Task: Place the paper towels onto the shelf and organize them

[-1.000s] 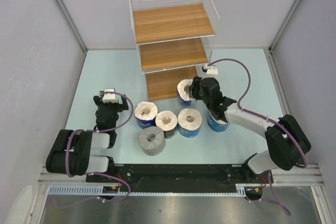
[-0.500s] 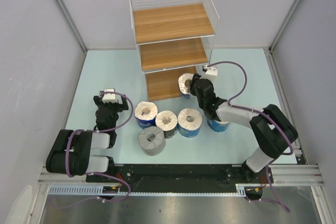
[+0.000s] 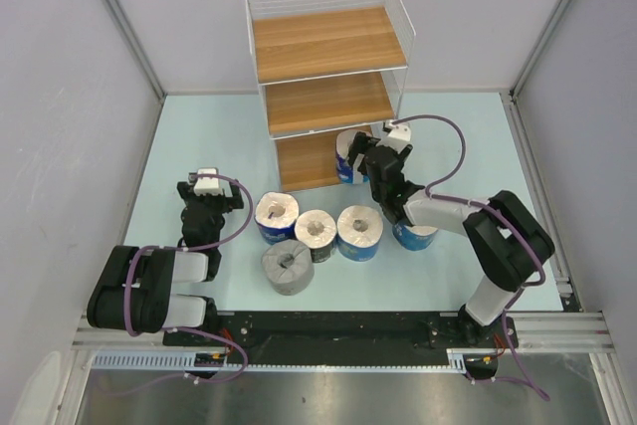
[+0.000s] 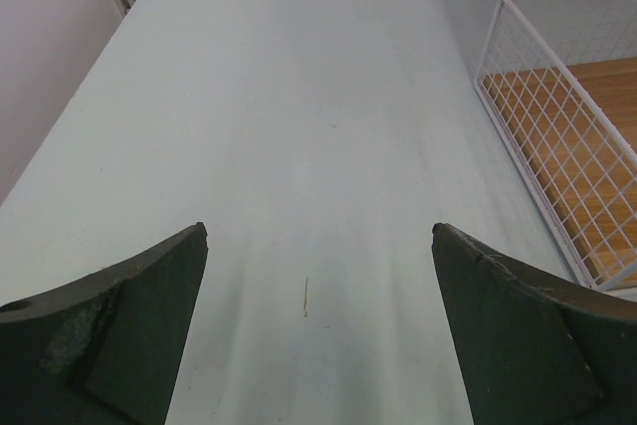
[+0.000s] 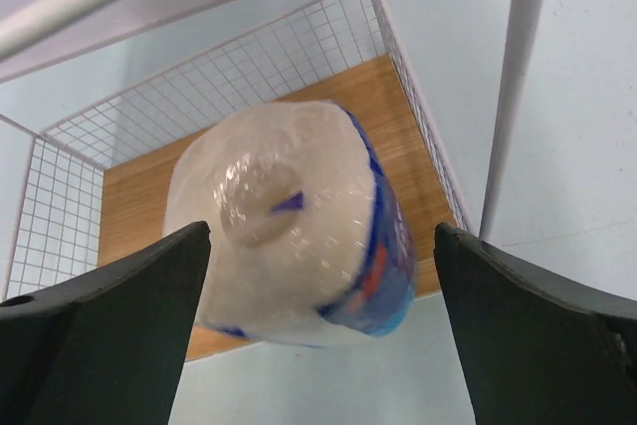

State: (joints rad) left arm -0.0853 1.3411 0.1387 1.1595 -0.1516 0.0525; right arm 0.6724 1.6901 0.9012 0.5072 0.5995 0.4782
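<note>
The shelf (image 3: 328,47) stands at the back of the table, its bottom board (image 5: 398,116) right ahead of my right gripper (image 5: 320,229). A blue-wrapped paper towel roll (image 5: 299,216) sits tilted and blurred at that board's front edge (image 3: 347,154), between the wide-open jaws, with a gap to the right finger. My right gripper (image 3: 370,161) is just to the right of it. On the table are two blue-wrapped rolls (image 3: 277,216) (image 3: 359,231), a dark-wrapped one (image 3: 317,234), a grey one (image 3: 287,266) and one partly under the right arm (image 3: 413,234). My left gripper (image 3: 206,194) is open over bare table (image 4: 318,231).
The shelf's white wire side (image 4: 567,136) lies to the right of the left gripper. A wire corner post (image 5: 508,87) rises just right of the released roll. Grey walls close in the table on the left, the right and the back.
My right gripper carried the blue-wrapped roll forward to the bottom board's front edge, then opened and let it go. The left arm has not moved.
</note>
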